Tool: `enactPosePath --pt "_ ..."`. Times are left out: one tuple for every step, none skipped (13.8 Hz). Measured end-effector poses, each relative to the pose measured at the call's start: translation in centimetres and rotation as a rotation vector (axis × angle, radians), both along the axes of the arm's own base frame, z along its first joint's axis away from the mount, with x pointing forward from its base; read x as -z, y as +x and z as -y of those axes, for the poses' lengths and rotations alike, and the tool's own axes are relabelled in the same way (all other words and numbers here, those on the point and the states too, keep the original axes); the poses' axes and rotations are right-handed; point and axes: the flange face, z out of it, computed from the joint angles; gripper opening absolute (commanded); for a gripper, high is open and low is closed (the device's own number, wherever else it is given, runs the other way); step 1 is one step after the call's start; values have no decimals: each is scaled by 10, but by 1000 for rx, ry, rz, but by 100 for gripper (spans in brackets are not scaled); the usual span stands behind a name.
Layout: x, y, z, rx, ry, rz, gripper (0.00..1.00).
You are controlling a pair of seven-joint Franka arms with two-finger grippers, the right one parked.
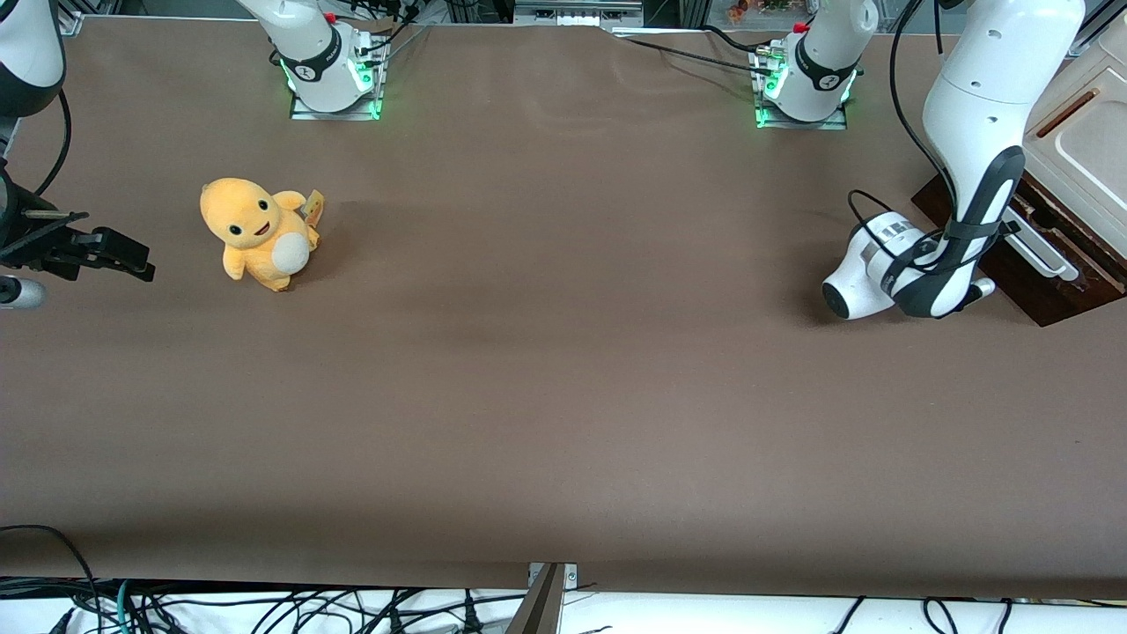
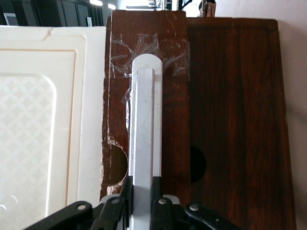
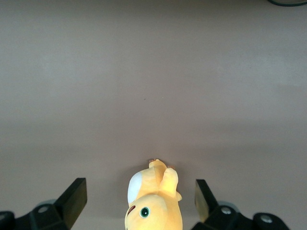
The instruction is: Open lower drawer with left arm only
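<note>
1. We see the left arm (image 1: pixel 982 150) reaching down at the working arm's end of the brown counter (image 1: pixel 563 396), its wrist low and turned toward the small cabinet (image 1: pixel 1087 150) there.
2. In the left wrist view, the hand (image 2: pixel 142 201) is clenched on the pale bar handle (image 2: pixel 143 129): one black finger (image 2: pixel 125 196) presses on either flank of the bar, with no gap between pad and metal.
3. The handle belongs to the lower drawer (image 2: pixel 177 120), the dark-brown wooden front at the foot of the cabinet; in the front view the drawer (image 1: pixel 1048 264) sits at counter level, just beside the arm's wrist.
4. Clear tape (image 2: pixel 148 52) is wrinkled over the end of the handle farthest from the hand, and the wood shows a rounded notch (image 2: pixel 117 165) beside the bar.
5. The cream-white top panel (image 2: pixel 43 120) of the cabinet lies alongside the drawer front.
6. We cannot tell from these views how far the drawer stands out from the cabinet.
7. A yellow plush toy (image 1: pixel 255 231) sits on the counter toward the parked arm's end, well apart from the cabinet.
</note>
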Motion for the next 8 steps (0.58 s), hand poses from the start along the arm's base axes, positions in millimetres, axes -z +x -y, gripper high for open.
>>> enactPosePath --pt "0 2 3 -2 1 0 13" --pt "1 5 8 -4 4 0 13" --pt "0 9 12 -7 5 4 13" --pt "-1 13 16 -8 6 7 13" --pt "0 16 20 -8 9 6 13" --pt "1 18 23 -8 12 4 14" --pt "1 20 26 -10 12 2 14" --pt "1 22 29 -13 8 0 14"
